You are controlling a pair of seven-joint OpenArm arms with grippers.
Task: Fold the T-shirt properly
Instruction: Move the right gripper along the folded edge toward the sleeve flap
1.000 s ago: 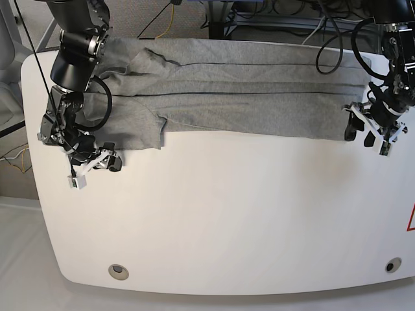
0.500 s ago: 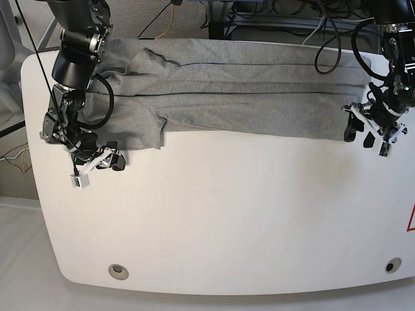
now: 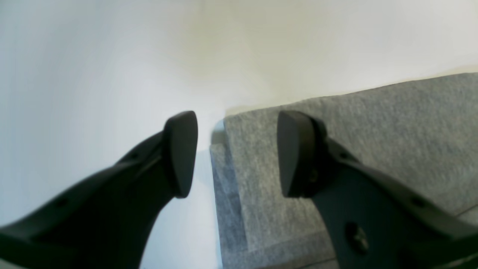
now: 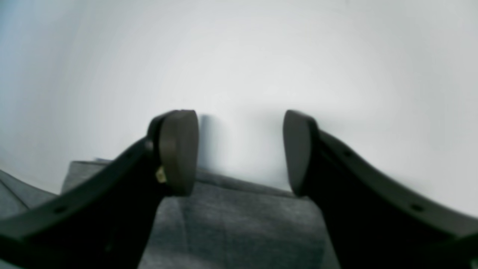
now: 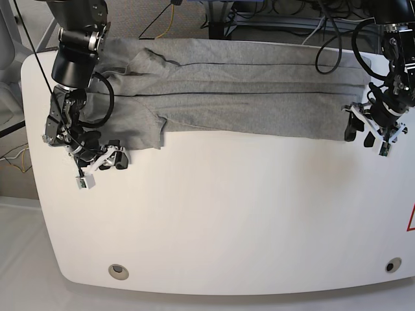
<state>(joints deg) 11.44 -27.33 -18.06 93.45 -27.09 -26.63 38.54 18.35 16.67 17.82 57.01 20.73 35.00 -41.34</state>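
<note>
T-shirt is laid as a long band along counter's far edge. Both hands, left & right, are held unclenched at near corners, prob. for pinching.

A white table with rounded corners fills the view, while grey carpet and tangled cables lie behind it.

White tabletop, two round holes near front edge, red triangle mark at right edge, cables on floor behind.
</note>
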